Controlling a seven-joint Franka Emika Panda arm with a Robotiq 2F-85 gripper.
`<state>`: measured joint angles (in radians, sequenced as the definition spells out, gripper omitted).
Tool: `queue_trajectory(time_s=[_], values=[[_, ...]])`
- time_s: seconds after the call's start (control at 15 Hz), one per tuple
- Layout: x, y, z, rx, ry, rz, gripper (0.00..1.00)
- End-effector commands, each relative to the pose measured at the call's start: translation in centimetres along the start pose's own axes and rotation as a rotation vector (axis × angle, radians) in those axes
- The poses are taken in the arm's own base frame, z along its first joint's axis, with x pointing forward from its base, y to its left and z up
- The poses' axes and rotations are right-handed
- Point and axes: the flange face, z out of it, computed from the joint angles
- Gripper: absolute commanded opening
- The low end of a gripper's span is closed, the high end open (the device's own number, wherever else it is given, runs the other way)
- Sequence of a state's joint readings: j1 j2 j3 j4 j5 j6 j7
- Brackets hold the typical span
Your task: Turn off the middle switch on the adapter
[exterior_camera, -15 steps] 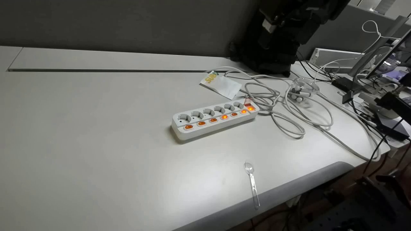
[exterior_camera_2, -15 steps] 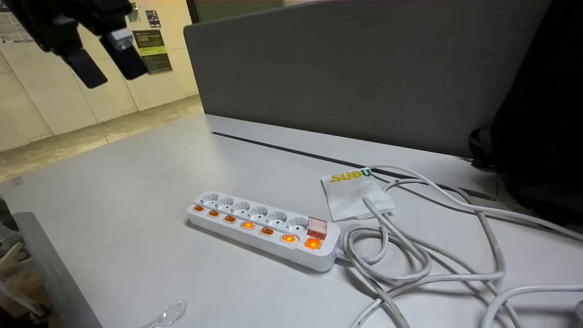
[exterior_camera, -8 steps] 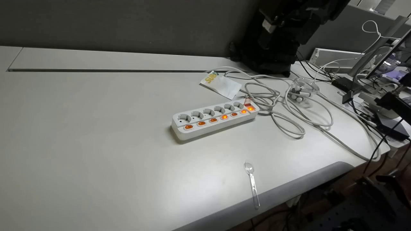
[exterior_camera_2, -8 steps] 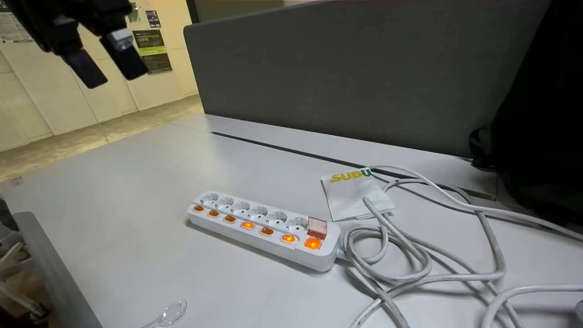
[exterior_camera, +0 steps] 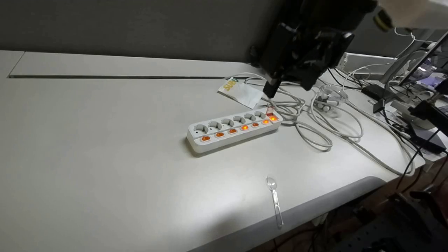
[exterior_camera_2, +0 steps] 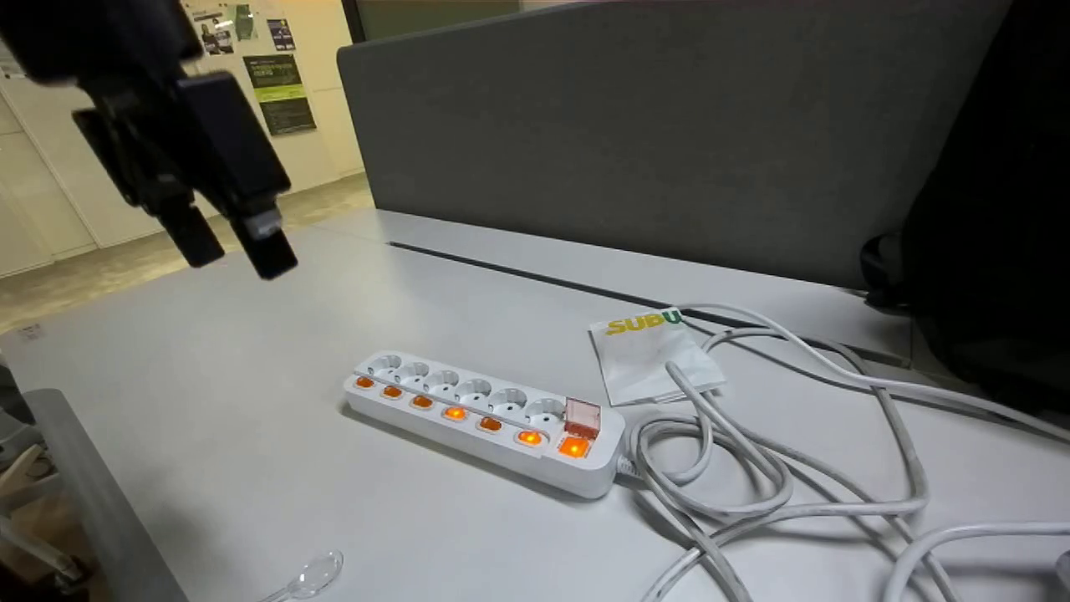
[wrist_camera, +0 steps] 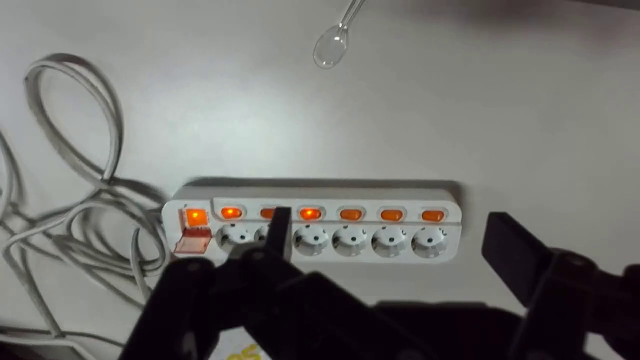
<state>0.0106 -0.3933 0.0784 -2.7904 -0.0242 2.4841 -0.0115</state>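
The adapter (exterior_camera: 234, 134) is a long white power strip with round sockets and a row of orange-red switches, also in an exterior view (exterior_camera_2: 485, 447) and the wrist view (wrist_camera: 345, 192). The middle switch (wrist_camera: 310, 214) is lit, as it also shows in both exterior views (exterior_camera: 244, 127) (exterior_camera_2: 456, 413). The large end switch and the rocker beside it are lit too; the others look dark. My gripper (wrist_camera: 392, 242) is open and empty, above the strip and apart from it. It shows in both exterior views (exterior_camera: 290, 87) (exterior_camera_2: 237, 252). In the wrist view one finger partly covers a switch left of the middle one.
A white paper packet (exterior_camera: 241, 92) lies behind the strip. Looped white cables (exterior_camera_2: 752, 477) spread from the strip's end. A clear spoon (exterior_camera: 274, 196) lies near the desk's front edge. A clear cup (exterior_camera: 329, 96) stands among the cables. A dark partition (exterior_camera_2: 669, 142) rises behind.
My gripper has come down toward the desk in both exterior views, fingers still apart. Its shadow now shows near the front edge. The strip and its lit switches look unchanged.
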Motion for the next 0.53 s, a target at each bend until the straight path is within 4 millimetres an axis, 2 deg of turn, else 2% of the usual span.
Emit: queue_trajectory(time_s=[0.0, 0.27, 0.47], values=[[0.8, -0.6, 4.4, 0.052, -0.065, 0.026, 0.71], [1.9, -0.9, 7.6, 0.043, -0.037, 0.012, 0.42], [3.0, -0.2, 9.2, 0.037, -0.019, -0.016, 0.20]])
